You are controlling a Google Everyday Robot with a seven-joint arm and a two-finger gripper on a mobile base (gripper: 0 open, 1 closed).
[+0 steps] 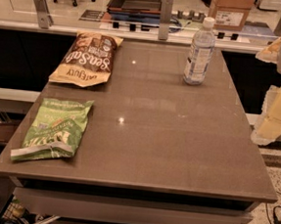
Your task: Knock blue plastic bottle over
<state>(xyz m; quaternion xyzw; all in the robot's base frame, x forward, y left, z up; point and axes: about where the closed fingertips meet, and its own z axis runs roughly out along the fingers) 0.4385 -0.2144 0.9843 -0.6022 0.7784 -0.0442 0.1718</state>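
The blue plastic bottle (199, 53) stands upright near the far right corner of the brown table (153, 134). It is clear and bluish, with a white cap and a pale label. My gripper (277, 107) is at the right edge of the view, beyond the table's right side. It is nearer the camera than the bottle and well apart from it, holding nothing that I can see.
A brown chip bag (86, 59) lies at the table's far left and a green chip bag (55, 130) at its near left. A glass railing with metal posts (165, 18) runs behind the table. A cardboard box (230, 11) stands beyond it.
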